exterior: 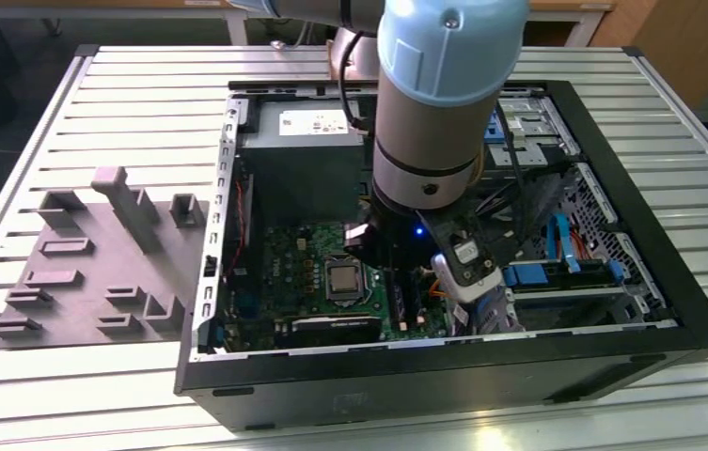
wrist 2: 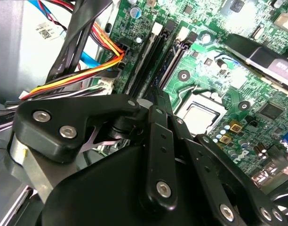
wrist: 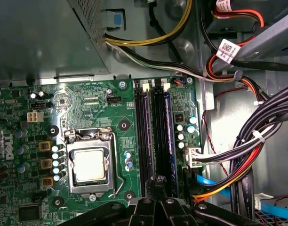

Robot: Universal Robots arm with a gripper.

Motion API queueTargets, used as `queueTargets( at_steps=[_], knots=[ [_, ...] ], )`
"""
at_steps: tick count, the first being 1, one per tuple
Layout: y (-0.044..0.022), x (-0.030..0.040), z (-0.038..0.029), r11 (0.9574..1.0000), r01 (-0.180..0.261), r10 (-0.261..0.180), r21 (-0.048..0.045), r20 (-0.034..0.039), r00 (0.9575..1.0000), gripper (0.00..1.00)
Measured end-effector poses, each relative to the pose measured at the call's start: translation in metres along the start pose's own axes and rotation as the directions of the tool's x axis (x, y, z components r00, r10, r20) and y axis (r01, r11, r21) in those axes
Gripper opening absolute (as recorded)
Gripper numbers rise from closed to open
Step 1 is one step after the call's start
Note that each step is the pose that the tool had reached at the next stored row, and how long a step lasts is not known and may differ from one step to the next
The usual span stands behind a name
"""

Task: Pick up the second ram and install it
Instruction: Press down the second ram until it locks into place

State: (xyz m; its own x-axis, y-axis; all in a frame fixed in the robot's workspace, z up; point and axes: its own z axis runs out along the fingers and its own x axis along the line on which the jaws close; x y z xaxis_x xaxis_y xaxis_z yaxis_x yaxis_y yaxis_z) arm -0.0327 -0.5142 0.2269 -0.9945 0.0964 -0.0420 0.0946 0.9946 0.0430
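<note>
cable tags [wrist: 227, 48], print too small (unreadable)

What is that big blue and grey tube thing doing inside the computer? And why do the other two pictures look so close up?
That tube is a robot arm. It bends down into an open computer case lying on a slatted metal table. The wide picture comes from a camera standing off to the side. The two close-up pictures come from cameras riding on the arm's wrist, so they look straight down at the green board inside.

On that board sits a square silver processor chip, and beside it run long slots holding a memory stick. The black shapes in both wrist views are the arm's gripper, right above those slots. Its jaws are shut.

A grey tray with upright blocks lies on the table, on the exterior view's left.
</note>
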Motion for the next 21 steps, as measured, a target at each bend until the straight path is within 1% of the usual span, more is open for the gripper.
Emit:
queueTargets(
  at_steps=[21],
  knots=[
    [-0.0059, -0.0005, 0.0002, 1.0000, 0.000, 0.000, 0.0001, 0.0000, 1.0000, 0.11]
  ],
)
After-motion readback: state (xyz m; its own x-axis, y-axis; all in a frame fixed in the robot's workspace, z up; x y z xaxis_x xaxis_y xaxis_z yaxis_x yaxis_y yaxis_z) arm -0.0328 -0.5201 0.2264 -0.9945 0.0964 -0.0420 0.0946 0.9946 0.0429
